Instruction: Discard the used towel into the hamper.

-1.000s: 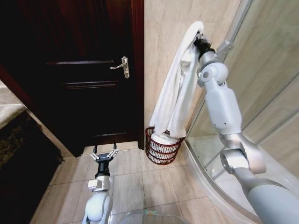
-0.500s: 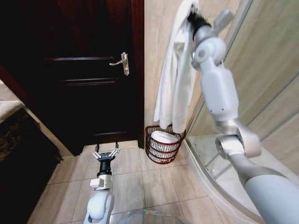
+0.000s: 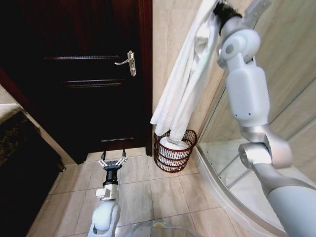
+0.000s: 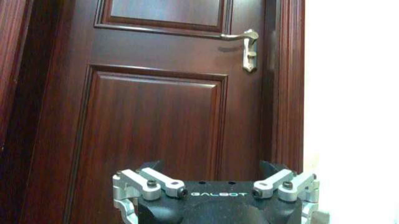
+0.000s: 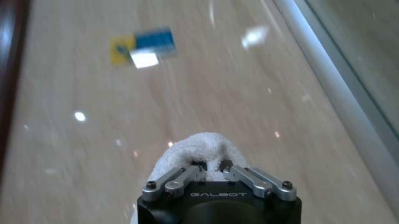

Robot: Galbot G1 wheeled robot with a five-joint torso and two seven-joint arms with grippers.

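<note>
Raised higher, right fingers pinching towel above hamper, left fingers spread

towel top cut off; its end hangs at hamper's back left rim.

towels: two, one hanging from the right gripper, one in the hamper
hampers: just one
doors: one
door handles: one
grippers: two, counting the left gripper
</note>
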